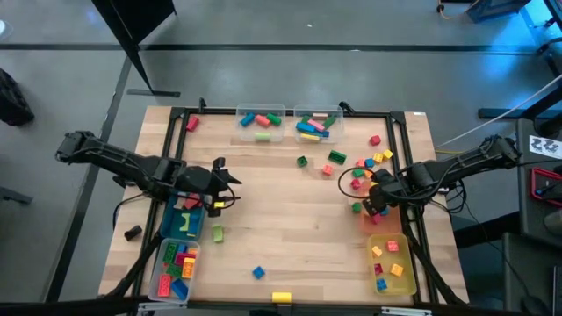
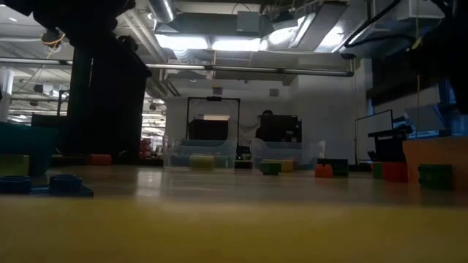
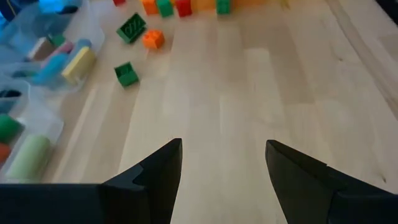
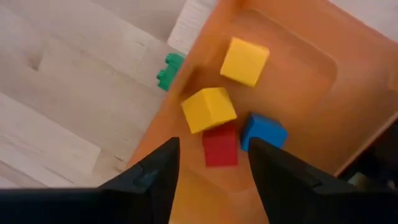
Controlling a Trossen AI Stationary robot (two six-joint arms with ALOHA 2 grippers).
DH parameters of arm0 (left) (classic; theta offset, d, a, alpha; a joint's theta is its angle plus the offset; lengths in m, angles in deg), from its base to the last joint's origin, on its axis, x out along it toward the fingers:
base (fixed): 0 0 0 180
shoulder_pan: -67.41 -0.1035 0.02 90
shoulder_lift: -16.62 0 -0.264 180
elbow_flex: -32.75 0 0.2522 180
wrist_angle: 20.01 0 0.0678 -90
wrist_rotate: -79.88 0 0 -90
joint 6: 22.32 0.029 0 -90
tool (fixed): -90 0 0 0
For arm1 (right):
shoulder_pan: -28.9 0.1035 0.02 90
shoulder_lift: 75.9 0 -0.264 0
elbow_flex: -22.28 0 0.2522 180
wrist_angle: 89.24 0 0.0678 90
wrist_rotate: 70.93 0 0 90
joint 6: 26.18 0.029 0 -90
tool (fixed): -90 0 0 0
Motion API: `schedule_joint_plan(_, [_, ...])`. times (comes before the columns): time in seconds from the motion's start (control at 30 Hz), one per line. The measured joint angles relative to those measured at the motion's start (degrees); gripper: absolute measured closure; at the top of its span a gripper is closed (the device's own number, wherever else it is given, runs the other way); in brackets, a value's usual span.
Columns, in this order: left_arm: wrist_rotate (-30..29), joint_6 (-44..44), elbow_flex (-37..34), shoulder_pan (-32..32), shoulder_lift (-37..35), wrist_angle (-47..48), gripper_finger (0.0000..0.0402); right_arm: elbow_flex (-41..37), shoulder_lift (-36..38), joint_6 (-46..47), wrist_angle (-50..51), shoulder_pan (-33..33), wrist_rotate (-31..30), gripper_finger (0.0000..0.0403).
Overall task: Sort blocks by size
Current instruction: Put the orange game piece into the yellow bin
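Loose blocks lie on the wooden table: a mixed cluster (image 1: 369, 167) at the far right, green ones (image 1: 336, 157) near the middle, a blue one (image 1: 258, 273) near the front. My right gripper (image 1: 376, 205) points down, open, over the orange bin (image 4: 298, 81). In that bin lie two yellow cubes (image 4: 208, 109), a blue cube (image 4: 262, 132) and a red cube (image 4: 219, 147). The red cube shows below the gap between the fingers, clear of both. My left gripper (image 3: 224, 168) stands open over bare wood at the left (image 1: 228, 182).
Two clear bins (image 1: 262, 123) (image 1: 316, 125) with longer blocks stand at the far edge. A blue bin (image 1: 184, 219) and a clear bin (image 1: 176, 268) sit near left, and a yellow bin (image 1: 391, 263) near right. A green block (image 4: 166, 71) lies just outside the orange bin.
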Motion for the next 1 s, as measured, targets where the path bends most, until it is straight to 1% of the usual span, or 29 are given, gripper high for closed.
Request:
schedule_joint_plan(0.1, [-0.6, 1.4, 0.0, 0.0, 0.0, -1.2, 0.0185, 0.0, 0.0, 0.0, 0.7, 0.0, 0.0, 0.0188])
schedule_joint_plan(0.2, [-4.3, 2.7, 0.0, 0.0, -1.5, -1.4, 0.0185, 0.0, 0.0, 0.0, -1.3, 0.0, 0.0, 0.0174])
schedule_joint_plan(0.3, [-9.0, 3.0, 0.0, 0.0, -4.6, -0.9, 0.0185, 0.0, 0.0, -0.1, -5.6, 0.0, 0.0, 0.0169])
schedule_joint_plan(0.37, [-9.7, 3.8, 0.0, 0.0, -7.4, -0.8, 0.0185, 0.0, 0.0, -0.4, -9.5, 0.0, -0.2, 0.0169])
schedule_joint_plan(0.47, [-9.7, 4.6, 0.0, 0.1, -11.8, 0.9, 0.0185, 0.0, 0.0, -2.3, -15.8, 0.0, -3.8, 0.0169])
schedule_joint_plan(0.57, [-9.7, 4.0, 0.0, 0.1, -16.3, 4.1, 0.0185, 0.0, 0.0, -6.0, -22.3, 0.0, -10.6, 0.0169])
schedule_joint_plan(0.67, [-9.7, 3.0, 0.0, 0.1, -19.9, 7.1, 0.0185, 0.0, -0.5, -12.7, -28.8, 0.0, -19.8, 0.0169])
schedule_joint_plan(0.73, [-9.7, 2.4, 0.0, 0.1, -21.8, 8.6, 0.0185, 0.0, -1.7, -19.8, -33.2, 0.0, -25.2, 0.0169])
schedule_joint_plan(0.8, [-9.7, 2.3, 0.0, 0.0, -23.0, 9.6, 0.0185, 0.0, -3.6, -28.3, -38.0, -0.3, -29.2, 0.0169])
schedule_joint_plan(0.83, [-9.7, 2.3, 0.0, 0.1, -23.5, 10.2, 0.0185, 0.0, -4.9, -32.6, -40.4, -0.7, -30.3, 0.0169])
schedule_joint_plan(0.9, [-9.7, 2.3, 0.0, 0.0, -24.2, 10.2, 0.0185, 0.0, -7.6, -39.8, -44.7, -2.1, -30.4, 0.0169])
schedule_joint_plan(1.0, [-9.7, 2.5, 0.0, 0.1, -24.7, 10.2, 0.0185, 0.0, -11.9, -45.3, -47.7, -5.3, -29.3, 0.0169])
